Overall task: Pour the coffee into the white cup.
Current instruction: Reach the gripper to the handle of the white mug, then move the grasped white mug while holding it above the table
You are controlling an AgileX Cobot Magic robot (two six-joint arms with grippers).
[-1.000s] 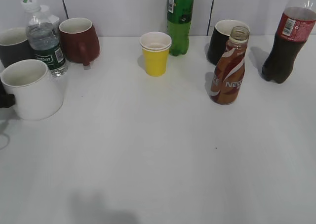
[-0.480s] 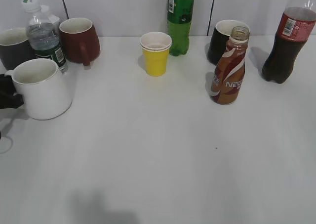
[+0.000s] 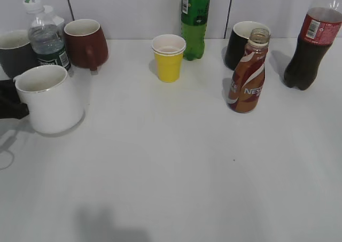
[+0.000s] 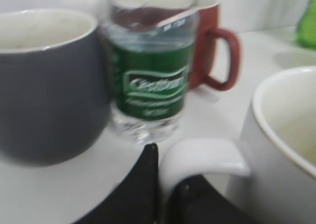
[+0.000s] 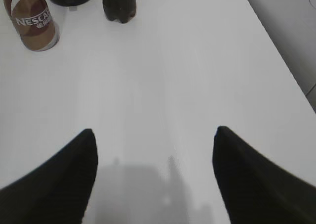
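Note:
The white cup point(image 3: 49, 99) is a large white mug at the left of the table, lifted slightly off it. My left gripper point(image 3: 9, 100) is shut on its loop handle point(image 4: 202, 155); the cup's rim shows at the right of the left wrist view point(image 4: 284, 130). The coffee bottle point(image 3: 247, 73), brown with white swirls and uncapped, stands upright at the right middle, and also shows in the right wrist view point(image 5: 32, 16). My right gripper point(image 5: 154, 135) is open and empty over bare table, well short of the bottle, and out of the exterior view.
Behind the white cup stand a grey mug point(image 3: 13, 49), a water bottle point(image 3: 48, 39) and a dark red mug point(image 3: 85, 43). A yellow paper cup point(image 3: 169, 57), green bottle point(image 3: 195, 20), black mug point(image 3: 243, 41) and cola bottle point(image 3: 310, 44) line the back.
The white cup has moved right and toward the front, held by its handle in my left gripper. The coffee bottle and the other things have not moved.

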